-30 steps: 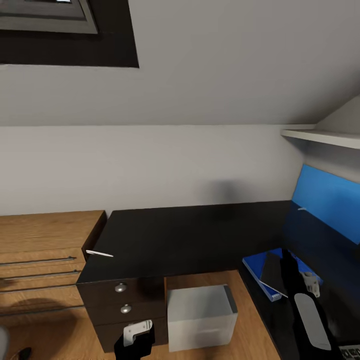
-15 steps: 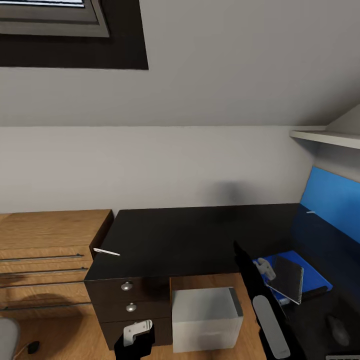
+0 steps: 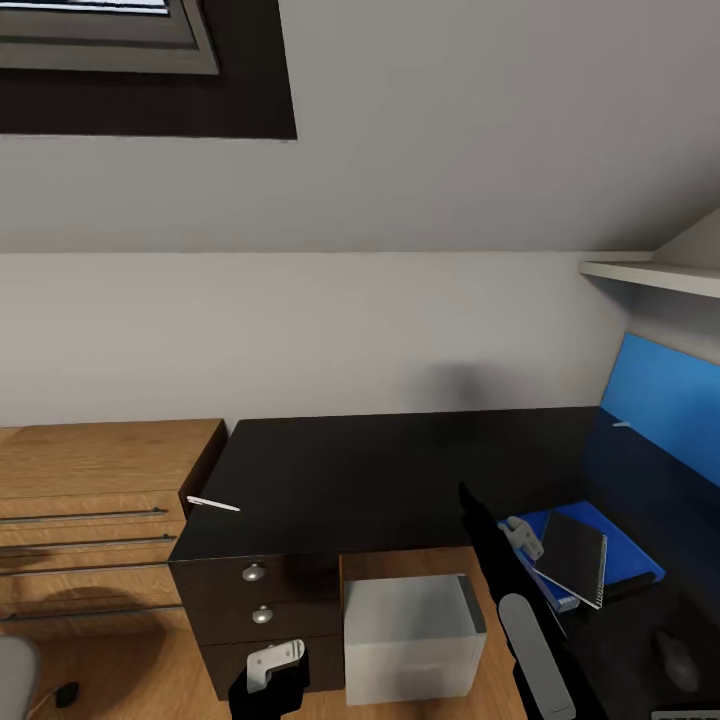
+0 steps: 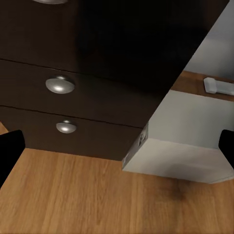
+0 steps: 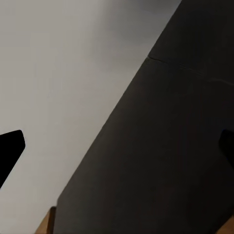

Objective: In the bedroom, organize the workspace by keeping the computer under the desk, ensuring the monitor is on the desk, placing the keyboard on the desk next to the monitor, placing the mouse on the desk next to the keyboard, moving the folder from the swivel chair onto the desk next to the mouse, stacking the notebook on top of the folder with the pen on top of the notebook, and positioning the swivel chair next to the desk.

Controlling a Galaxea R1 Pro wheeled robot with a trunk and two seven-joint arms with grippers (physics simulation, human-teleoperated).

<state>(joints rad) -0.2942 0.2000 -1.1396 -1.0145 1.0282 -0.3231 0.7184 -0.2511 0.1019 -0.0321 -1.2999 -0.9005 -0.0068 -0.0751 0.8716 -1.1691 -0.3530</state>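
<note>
The black desk (image 3: 380,470) fills the middle of the head view. The white pen (image 3: 212,504) lies on the desk's left end. The grey-white computer (image 3: 410,625) stands under the desk beside the drawers. On the desk's right wing lies the blue folder (image 3: 625,555), with the dark notebook (image 3: 575,555) lying askew on it and the mouse (image 3: 672,655) nearer to me. My right gripper (image 3: 470,505) (image 5: 117,146) hovers open over the desk, left of the folder. My left gripper (image 3: 268,690) (image 4: 117,146) is open, low before the drawers. The monitor is out of view.
An oak dresser (image 3: 90,500) adjoins the desk's left end. A blue wall panel (image 3: 660,400) and a white shelf (image 3: 650,275) are at the right. A grey chair edge (image 3: 10,680) and a caster (image 3: 65,692) show at the bottom left. Round silver knobs (image 4: 59,85) mark the drawers.
The camera turned a little, shifting the scene right. My right arm has swung left, off the notebook and folder, and now sits left of them. The left arm has not moved.
</note>
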